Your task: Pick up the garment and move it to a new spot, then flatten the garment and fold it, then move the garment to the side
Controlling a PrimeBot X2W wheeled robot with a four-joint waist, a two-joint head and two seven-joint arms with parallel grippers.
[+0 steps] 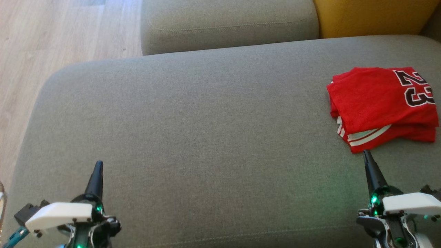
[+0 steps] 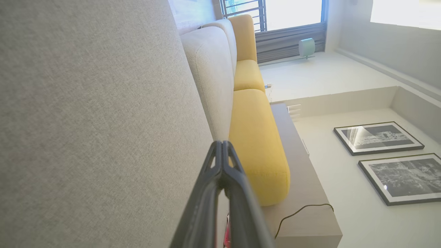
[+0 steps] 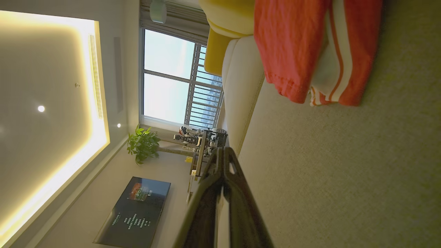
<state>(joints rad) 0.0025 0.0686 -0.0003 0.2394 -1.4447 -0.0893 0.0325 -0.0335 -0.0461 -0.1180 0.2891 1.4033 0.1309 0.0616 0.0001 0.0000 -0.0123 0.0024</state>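
Fingers of the left gripper (image 1: 99, 166) are pressing fully together, gripping nothing; same for the right gripper (image 1: 365, 153), jaws closed and empty. Both arms are sitting low at the near edge of the head view, left one lower left, right one lower right, closed tips pointing away from the robot over the seat. White wrist housings are showing behind each, with green lights glowing. In the wrist views each pair, left (image 2: 223, 146) and right (image 3: 224, 151), is tapering to a single closed point.

Both are hovering over a grey sofa seat (image 1: 206, 137), which is spanning most of the head view. A grey back cushion (image 1: 227, 24) is sitting beyond it, a yellow cushion (image 1: 372, 17) next to that on the right, and wood floor (image 1: 51, 38) is showing at far left. The left wrist view is catching two framed pictures (image 2: 379, 137) and a dark cable (image 2: 303, 210). The right wrist view is catching a window (image 3: 172, 79), a potted plant (image 3: 143, 144) and a dark screen (image 3: 134, 210).

Folded red garment (image 1: 379, 103) is lying at the right end of the seat, just ahead of the right tip, near but apart, as the right wrist view is showing (image 3: 293, 51). Its long axis is running roughly left to right in the head view, slightly tilted. The "23" is sitting at its far right end, and the white-striped edges are facing the robot.
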